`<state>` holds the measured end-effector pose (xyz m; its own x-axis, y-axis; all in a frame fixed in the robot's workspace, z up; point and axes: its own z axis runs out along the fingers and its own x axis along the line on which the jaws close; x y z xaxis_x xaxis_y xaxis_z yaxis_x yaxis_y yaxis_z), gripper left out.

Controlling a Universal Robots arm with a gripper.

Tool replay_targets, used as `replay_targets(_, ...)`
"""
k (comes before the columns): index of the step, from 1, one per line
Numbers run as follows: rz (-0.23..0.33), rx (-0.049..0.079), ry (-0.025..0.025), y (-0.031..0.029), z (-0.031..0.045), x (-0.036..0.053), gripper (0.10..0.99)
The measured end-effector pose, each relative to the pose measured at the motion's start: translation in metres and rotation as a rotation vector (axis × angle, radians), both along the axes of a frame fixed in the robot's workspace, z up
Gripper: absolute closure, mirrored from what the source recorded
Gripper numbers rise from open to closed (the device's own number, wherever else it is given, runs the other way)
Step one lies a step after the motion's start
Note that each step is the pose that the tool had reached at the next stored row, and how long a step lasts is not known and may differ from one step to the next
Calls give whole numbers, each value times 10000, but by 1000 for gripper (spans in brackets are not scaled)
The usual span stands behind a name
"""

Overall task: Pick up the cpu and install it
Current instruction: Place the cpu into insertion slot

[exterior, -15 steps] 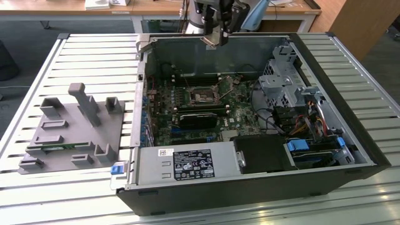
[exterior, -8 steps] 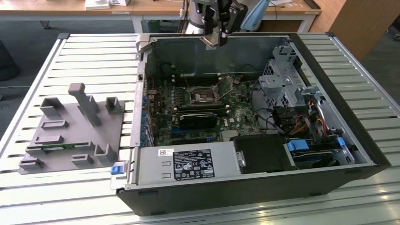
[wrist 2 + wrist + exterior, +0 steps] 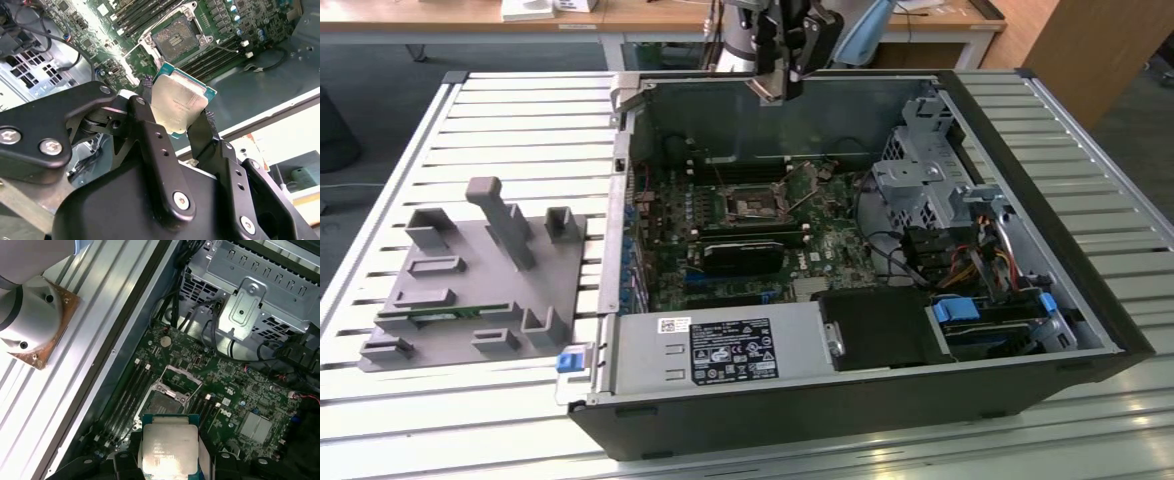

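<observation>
My gripper [image 3: 777, 88] hangs above the far wall of the open computer case [image 3: 1101, 330], shut on the cpu [image 3: 180, 102]. The cpu is a small square chip with a silver-grey top and a thin green rim, pinched at two opposite edges between the black fingers [image 3: 147, 117]. It also appears in the first wrist view [image 3: 169, 447]. Below it on the green motherboard [image 3: 827, 245] lies the square socket [image 3: 754, 206], its metal bracket swung open and its contact field bare. Both wrist views show the socket [image 3: 175, 35] [image 3: 167, 401], a clear gap beneath the chip.
A grey tray [image 3: 454, 290] with upright posts sits on the slatted table [image 3: 520, 110] at the exterior view's left, with a green memory stick [image 3: 447, 318] in it. Inside the case are a power supply [image 3: 720, 350], a metal drive cage [image 3: 921, 175] and cables [image 3: 974, 265].
</observation>
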<state>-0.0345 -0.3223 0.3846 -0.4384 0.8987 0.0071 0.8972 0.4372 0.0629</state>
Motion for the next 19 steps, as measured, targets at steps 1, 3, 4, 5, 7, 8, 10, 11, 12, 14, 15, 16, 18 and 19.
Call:
replay_targets(1, -73, 0, 0, 0, -1, -2, 553)
replay_targets(3, -220, 0, 1, 0, -3, -6, 553)
replay_targets(4, -289, 0, 0, 0, -4, -7, 553)
replay_targets(5, -347, 0, 0, 0, -5, -8, 553)
replay_targets(7, -463, 0, 0, 1, -6, -11, 553)
replay_targets(8, -528, 0, 0, 1, -7, -12, 553)
replay_targets(10, -677, 0, 0, 1, -8, -15, 553)
replay_targets(11, -748, 0, 0, 1, -9, -16, 553)
replay_targets(12, -821, 0, 0, 1, -10, -18, 553)
replay_targets(14, -966, 0, 0, 1, -11, -20, 553)
replay_targets(15, -1034, 0, 0, 1, -11, -21, 553)
replay_targets(16, -1107, 1, 0, 1, -12, -22, 553)
replay_targets(18, -1237, 0, 0, 1, -13, -23, 553)
replay_targets(19, -1302, 0, 1, 1, -14, -24, 553)
